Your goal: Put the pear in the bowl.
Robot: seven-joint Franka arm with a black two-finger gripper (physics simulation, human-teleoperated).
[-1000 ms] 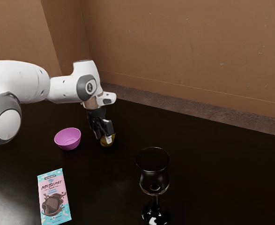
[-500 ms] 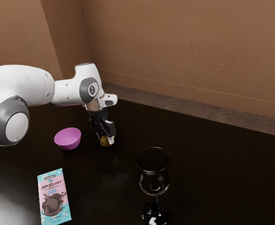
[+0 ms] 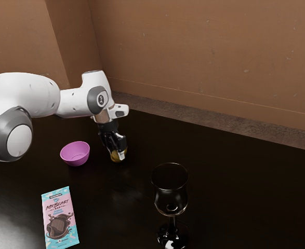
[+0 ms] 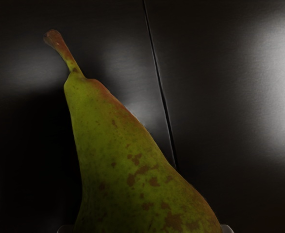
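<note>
Brown walls (image 3: 204, 57) stand at the far side, behind a dark, glossy table (image 3: 256, 202). The white arm (image 3: 27, 96) reaches in from the exterior view's left. A dark glass goblet (image 3: 171, 197) stands near, right of centre, and a chocolate bar (image 3: 60, 220) lies flat at the near left. Farther back on the left sits the pink bowl (image 3: 75, 160), upright. Just right of it, the gripper (image 3: 116, 153) is closed on the pear (image 4: 127, 170), a finger against each flank of its broad body; whether the fruit touches the table I cannot tell.

It should handle as firm and fairly light, with most weight in the fat end. The waxy skin may slip and bruise, and the taper could squeeze out of a hold taken higher. Better to grip round the wide part, snugly, and leave the thin stem (image 4: 62, 50) alone, as it could snap.
</note>
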